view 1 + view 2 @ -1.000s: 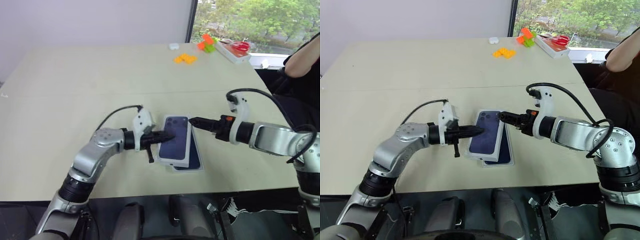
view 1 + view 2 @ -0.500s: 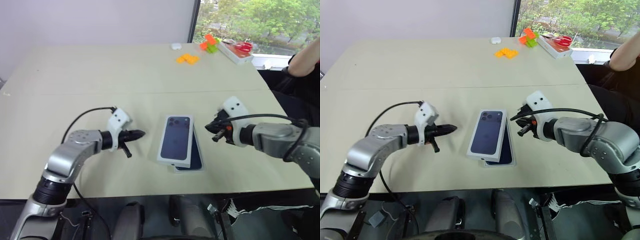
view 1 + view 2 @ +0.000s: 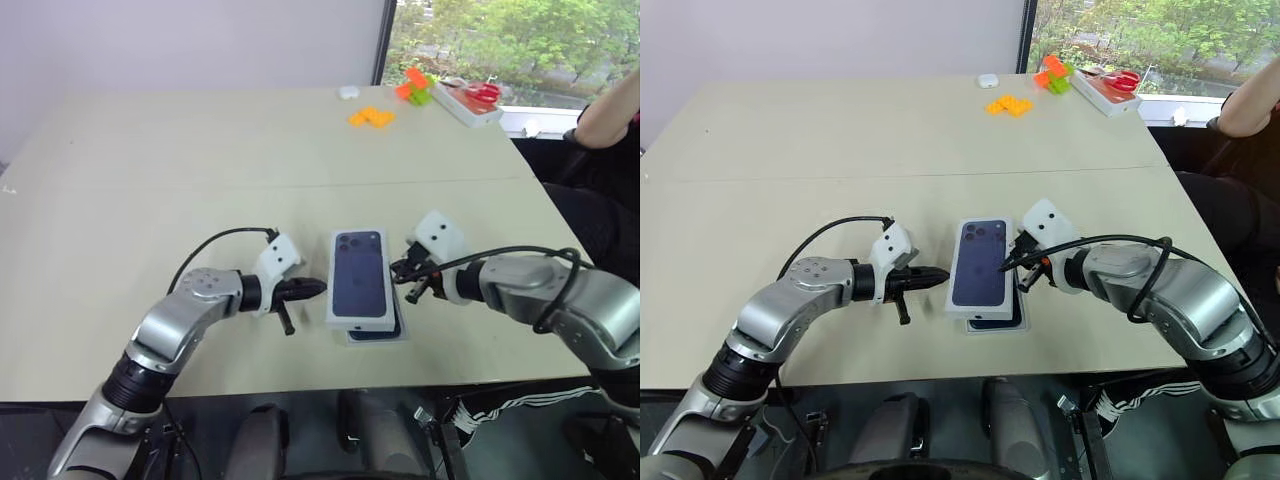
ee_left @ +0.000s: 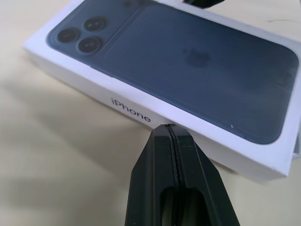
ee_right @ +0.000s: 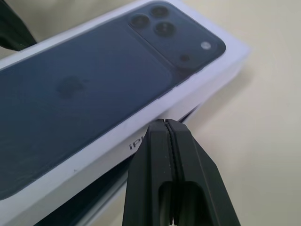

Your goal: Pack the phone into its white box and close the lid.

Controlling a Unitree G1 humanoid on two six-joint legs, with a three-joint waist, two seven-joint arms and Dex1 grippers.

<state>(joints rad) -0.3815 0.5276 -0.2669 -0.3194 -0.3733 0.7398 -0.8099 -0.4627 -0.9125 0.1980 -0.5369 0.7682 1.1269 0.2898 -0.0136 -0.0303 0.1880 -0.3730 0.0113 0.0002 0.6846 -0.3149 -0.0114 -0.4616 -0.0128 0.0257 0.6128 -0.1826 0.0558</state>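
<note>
The lid (image 3: 360, 278), white with a dark blue phone picture on top, lies flat near the table's front edge. It sits askew over the white box (image 3: 400, 338), whose thin pale rim shows at the near right. The phone (image 3: 385, 323) shows there as a dark blue strip under the lid. My left gripper (image 3: 320, 288) is shut, its tip against the lid's left long side (image 4: 141, 115). My right gripper (image 3: 395, 268) is also shut, its tip at the lid's right long side (image 5: 155, 129). Neither holds anything.
Orange blocks (image 3: 370, 117), orange and green blocks (image 3: 414, 86), a small white object (image 3: 347, 92) and a white tray (image 3: 455, 105) with red scissors lie at the far right. A person's arm (image 3: 608, 115) reaches in at the right edge.
Both grippers drew back from the lid earlier and have returned to its long sides. The right wrist has rolled over. The lid now lies straighter over the box.
</note>
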